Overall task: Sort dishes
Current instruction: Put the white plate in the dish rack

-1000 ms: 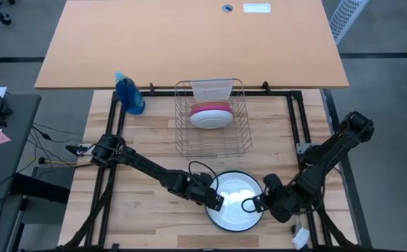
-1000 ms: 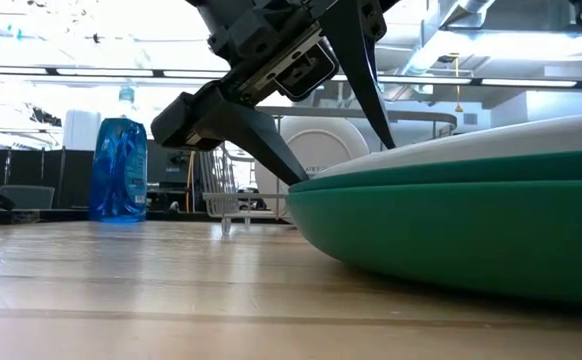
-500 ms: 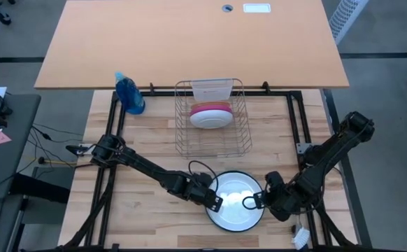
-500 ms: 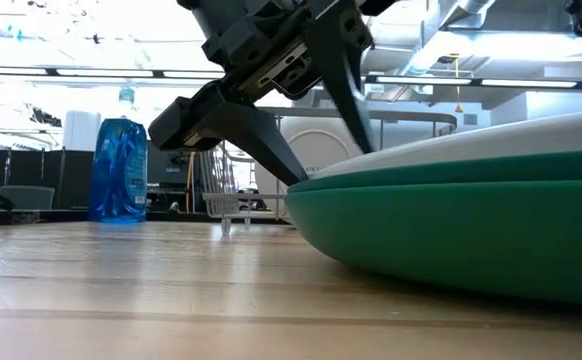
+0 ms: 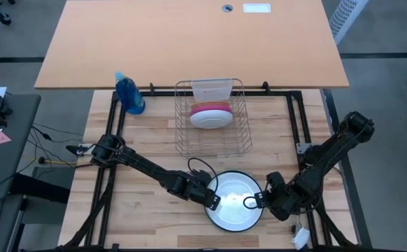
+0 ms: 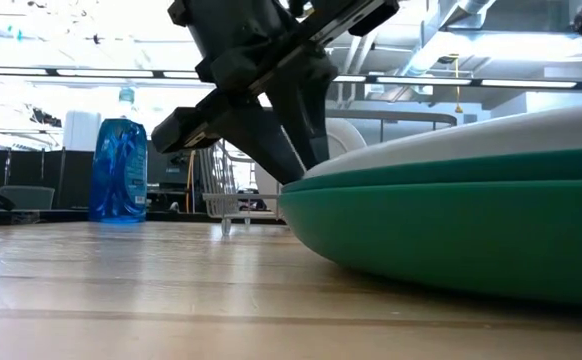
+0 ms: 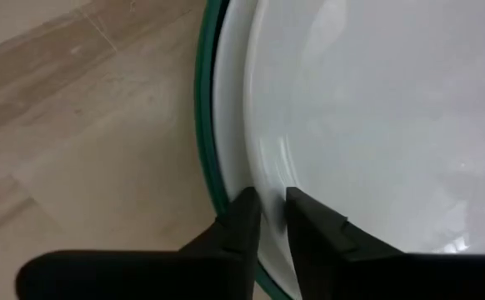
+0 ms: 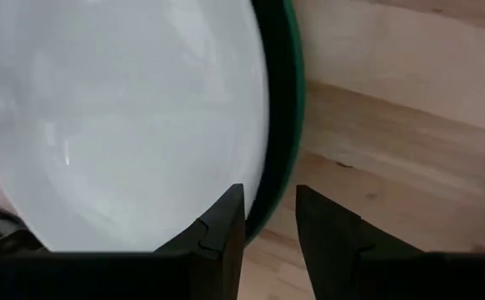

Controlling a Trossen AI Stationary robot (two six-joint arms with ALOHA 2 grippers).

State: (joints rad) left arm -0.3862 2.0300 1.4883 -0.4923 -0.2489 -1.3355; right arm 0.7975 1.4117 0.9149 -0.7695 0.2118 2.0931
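Two stacked plates lie on the near part of the wooden bench (image 5: pixel 140 210): a white plate (image 5: pixel 235 198) nested in a dark green plate (image 6: pixel 451 235), whose rim shows as a thin dark ring around the white one in the high view.

The left gripper (image 5: pixel 212 201) sits at the stack's left edge. In the left wrist view its jaws are nearly together, pinching the rim of the white plate (image 7: pixel 376 117), with the green rim (image 7: pixel 202 125) just outside them. In the low view the same dark gripper (image 6: pixel 296 150) comes down onto the plates' edge.

The right gripper (image 5: pixel 250 203) is at the stack's right edge. In the right wrist view its jaws stand slightly parted, straddling the rims of the white plate (image 8: pixel 126 125) and the green plate (image 8: pixel 286 108); whether they press on the rims cannot be told.

Farther back stands a wire dish rack (image 5: pixel 210 129) holding upright plates, of which a pink plate (image 5: pixel 211 108) and a white one in front (image 5: pixel 211 120) can be made out. A blue dish soap bottle (image 5: pixel 129 93) stands to the rack's left.
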